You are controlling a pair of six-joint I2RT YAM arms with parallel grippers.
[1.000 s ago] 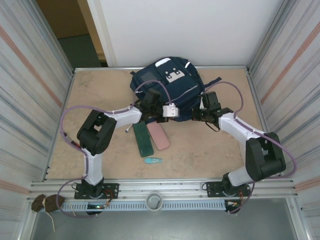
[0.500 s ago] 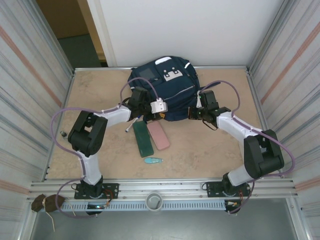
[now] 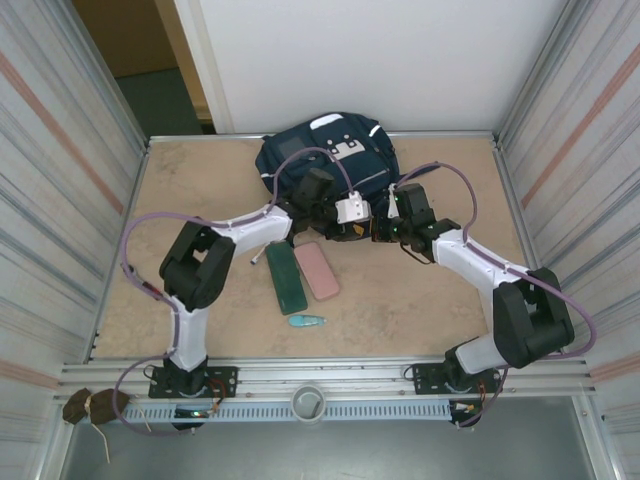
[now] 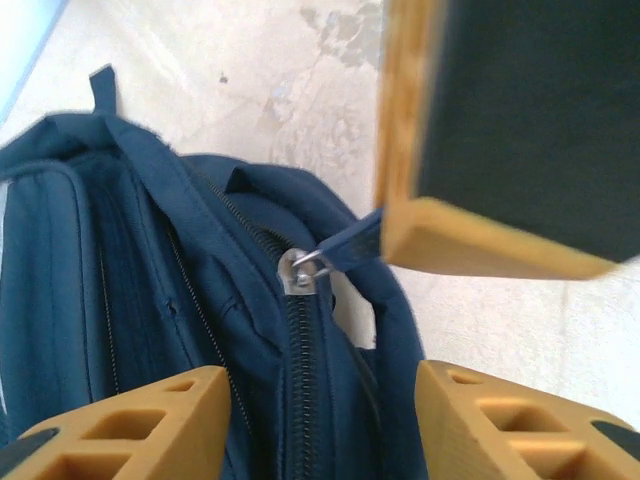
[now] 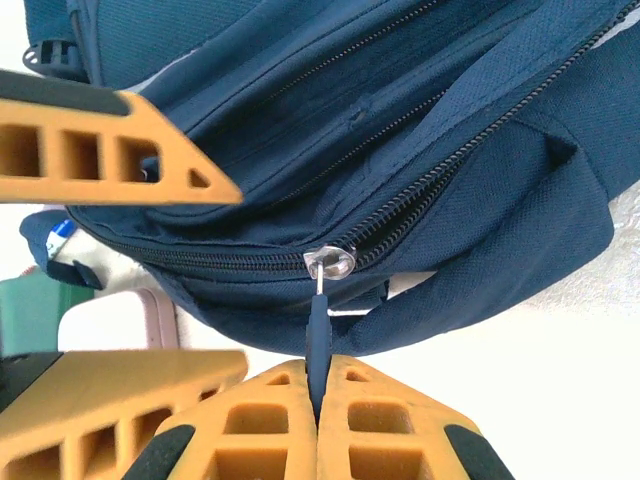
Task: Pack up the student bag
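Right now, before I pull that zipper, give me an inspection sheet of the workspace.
Surface: beige table, mottled.
Job's things: bag at the far edge.
Clutter: green case and pink case side by side, teal item nearer the bases.
Hands: right hand shut on the zipper pull; left hand open astride the zipper.
Cables: purple cables loop on both arms; the left arches over the bag.
Surroundings: ribbed side walls, white back wall.

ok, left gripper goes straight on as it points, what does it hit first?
Most likely the student bag: the left gripper's open fingers straddle its zipper, just below the slider whose pull tab the right gripper pinches. Depth is hard to judge.
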